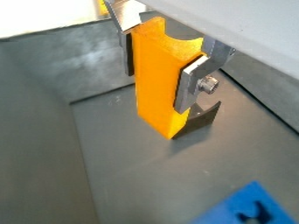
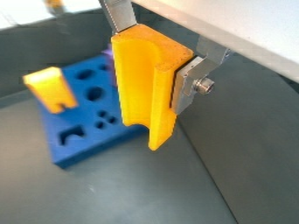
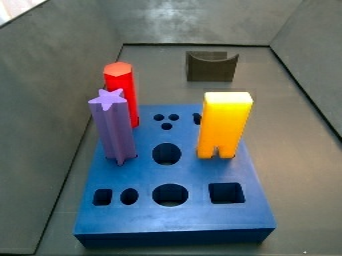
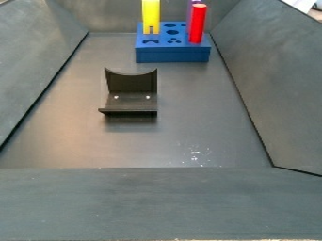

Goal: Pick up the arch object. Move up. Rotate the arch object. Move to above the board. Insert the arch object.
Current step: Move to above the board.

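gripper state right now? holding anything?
Gripper: jaws closed on the arch object, held upright off the floor in both wrist views; out of frame in both side views.

Pincer (image 1: 160, 74) holds the arch object (image 1: 158, 105) high up, clear of the fixture (image 4: 128, 92) — well apart from the board (image 3: 174, 195). On the board, in a side view: star post (image 3: 112, 125) left, taller post (image 3: 118, 80) behind it, wide block (image 3: 225, 122) right.

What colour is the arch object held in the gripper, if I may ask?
Yellow-orange; the arch object shows best in a wrist view, clamped in the gripper above the floor.
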Available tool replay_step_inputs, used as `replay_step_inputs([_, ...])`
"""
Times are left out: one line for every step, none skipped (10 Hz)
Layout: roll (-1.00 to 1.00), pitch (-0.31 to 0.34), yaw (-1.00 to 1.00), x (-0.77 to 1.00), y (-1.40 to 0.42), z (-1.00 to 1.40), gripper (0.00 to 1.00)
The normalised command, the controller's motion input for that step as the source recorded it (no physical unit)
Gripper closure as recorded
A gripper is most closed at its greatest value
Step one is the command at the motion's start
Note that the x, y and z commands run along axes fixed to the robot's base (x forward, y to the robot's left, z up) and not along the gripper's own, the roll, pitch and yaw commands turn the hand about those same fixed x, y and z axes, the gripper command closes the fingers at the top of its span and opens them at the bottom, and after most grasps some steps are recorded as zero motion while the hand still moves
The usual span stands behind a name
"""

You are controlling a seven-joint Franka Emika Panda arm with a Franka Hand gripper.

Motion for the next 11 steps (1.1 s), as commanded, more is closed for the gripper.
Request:
replay_step_inputs([-0.04, 0.089, 1.00, 0.46, -1.00, 0.24, 1.00])
replay_step_inputs([-0.04, 0.093, 1.00, 0.48, -1.00, 0.24, 1.00])
replay_step_inputs([-0.04, 0.098, 1.00, 0.48, -0.90, 0.21, 1.00])
replay_step_inputs([-0.04, 0.103, 1.00, 0.36, -0.64, 0.15, 1.00])
replay_step_inputs([-0.03, 0.106, 1.00, 0.28, -0.46, 0.11, 1.00])
replay_step_inputs([-0.03, 0.104, 1.00, 0.13, -0.18, 0.05, 1.00])
replay_step_inputs([-0.03, 0.105, 1.00, 0.09, -0.11, 0.03, 1.00])
replay_step_inputs([-0.03, 0.106, 1.00, 0.06, -0.06, 0.03, 1.00])
replay_step_inputs([-0.02, 0.115, 1.00, 0.06, -0.05, 0.02, 1.00])
replay_step_inputs([-0.02, 0.134, 1.00, 0.06, -0.04, 0.02, 1.00])
replay_step_inputs([-0.02, 0.144, 1.00, 0.07, -0.03, 0.02, 1.00])
